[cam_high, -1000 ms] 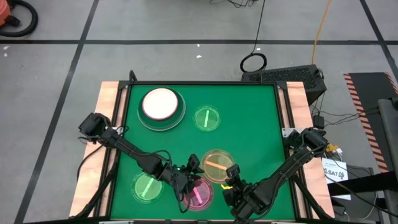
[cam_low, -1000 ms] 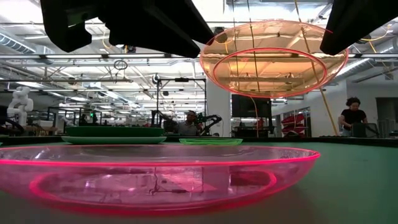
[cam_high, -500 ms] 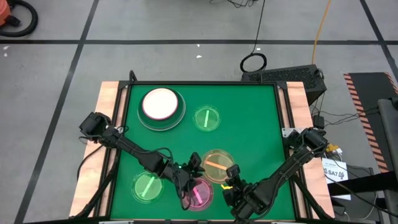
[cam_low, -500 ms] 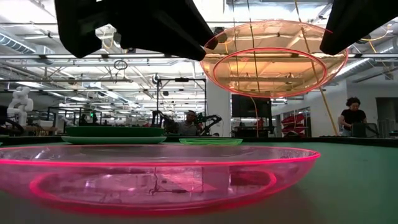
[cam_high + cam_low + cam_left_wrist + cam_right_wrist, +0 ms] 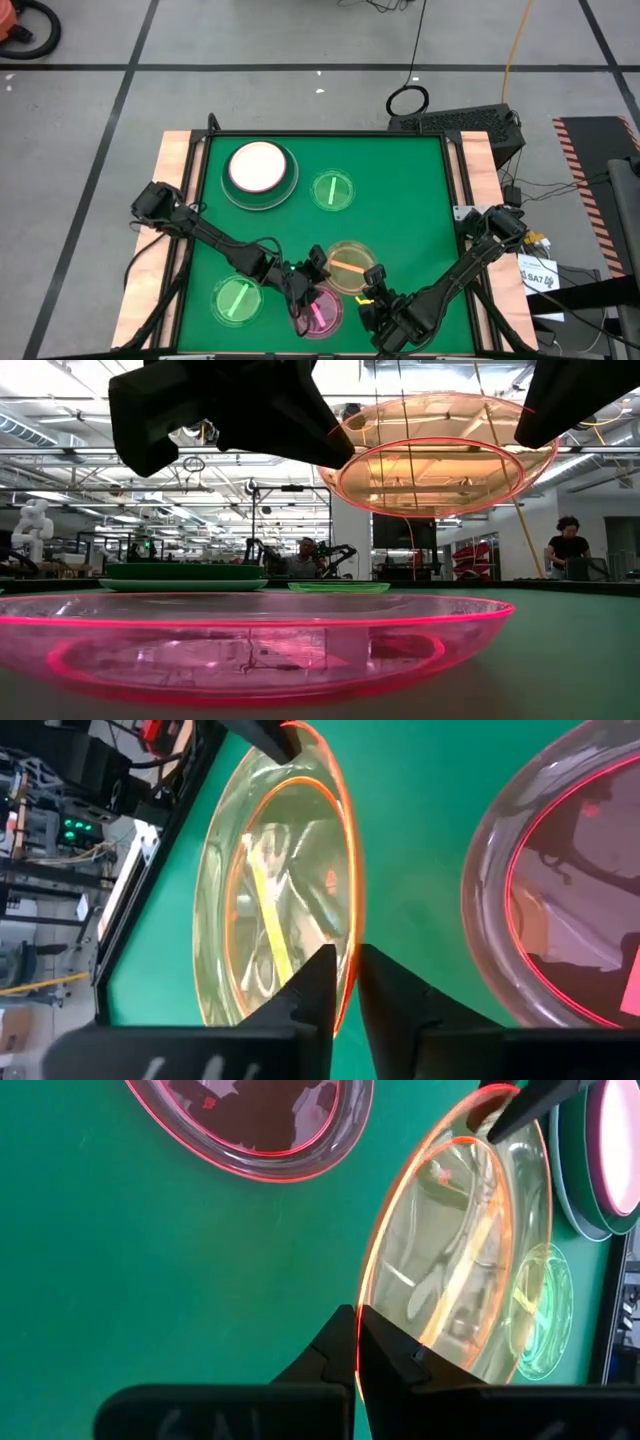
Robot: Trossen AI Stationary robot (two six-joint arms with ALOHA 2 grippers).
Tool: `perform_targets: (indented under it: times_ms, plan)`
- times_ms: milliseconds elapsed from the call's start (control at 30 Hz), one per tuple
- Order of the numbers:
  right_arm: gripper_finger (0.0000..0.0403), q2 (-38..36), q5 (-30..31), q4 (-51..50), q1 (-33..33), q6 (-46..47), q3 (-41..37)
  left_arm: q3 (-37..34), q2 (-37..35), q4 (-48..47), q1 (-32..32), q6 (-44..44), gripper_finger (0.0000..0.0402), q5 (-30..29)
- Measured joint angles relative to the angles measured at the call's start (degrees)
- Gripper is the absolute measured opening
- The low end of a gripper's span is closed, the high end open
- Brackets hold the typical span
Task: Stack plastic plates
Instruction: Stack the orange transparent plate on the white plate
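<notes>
Glossy see-through amber plate point(image 5: 349, 266), glossy clear pink plate point(image 5: 250, 645), matt green table mat point(image 5: 400, 190), pale wooden edging point(image 5: 172, 170)

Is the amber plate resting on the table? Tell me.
No: in the low view the amber plate hangs clear above the green table, over the pink plate.

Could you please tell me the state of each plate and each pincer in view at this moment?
Amber plate: lifted off the table, pinched at opposite rims by both pincers.
Pink see-through plate: flat on the table.
Green see-through plates: flat, apart.
Plate stack: resting at the far left.
Left pincer: shut on the amber rim.
Right pincer: shut on the rim.
</notes>
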Motion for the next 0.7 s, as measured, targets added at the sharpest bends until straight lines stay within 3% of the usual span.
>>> perform_targets:
  times_ms: [167,267,700]
  plan:
    - [0.0003,0.0,1.1,-0.1,0.0,0.0,0.0,0.0,0.0,-0.4,-0.3,1.6,0.0012,0.1]
    - [0.0025,0.0,3.3,0.0,0.0,1.3,0.0,0.0,0.0,-0.1,-0.4,1.5,0.0006,0.8]
    - [0.0212,0.0,3.3,3.2,-0.2,6.5,0.3,0.0,0.0,0.5,-0.2,1.1,0.0006,4.9]
